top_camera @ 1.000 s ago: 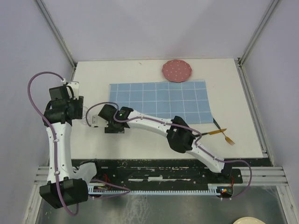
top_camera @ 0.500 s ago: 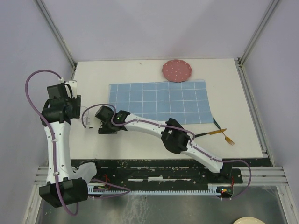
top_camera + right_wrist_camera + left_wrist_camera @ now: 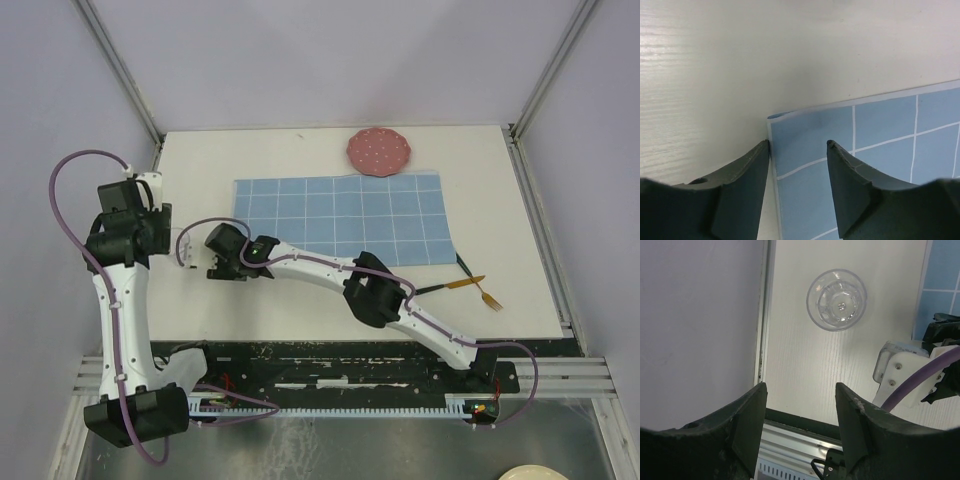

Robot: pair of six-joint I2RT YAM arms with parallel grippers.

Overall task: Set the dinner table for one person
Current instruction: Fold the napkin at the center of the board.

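Observation:
The dinner table [image 3: 300, 300] is a white tabletop with a blue grid placemat [image 3: 340, 215] on it. My right gripper [image 3: 230, 258] points down at the placemat's near-left corner. In the right wrist view its jaws [image 3: 798, 142] stand open astride that corner [image 3: 790, 130], the left finger at the mat's edge and nothing pinched. My left gripper [image 3: 130, 235] hangs open and empty over the table's left side. In the left wrist view a clear glass [image 3: 836, 300] stands upright beyond my left gripper [image 3: 800, 385]. In the top view the glass is faintly visible between the grippers.
A pink dotted plate [image 3: 379, 151] lies at the far edge behind the placemat. A gold fork [image 3: 485, 293] and a dark-handled utensil [image 3: 440, 288] lie near the mat's near-right corner. A wall [image 3: 700, 315] runs along the table's left edge. The right wrist's white mount [image 3: 900, 372] sits near the glass.
My right gripper has shifted a little left along the placemat's near-left corner and its jaws have narrowed slightly. The left arm has drifted slightly left. The placemat has not moved.

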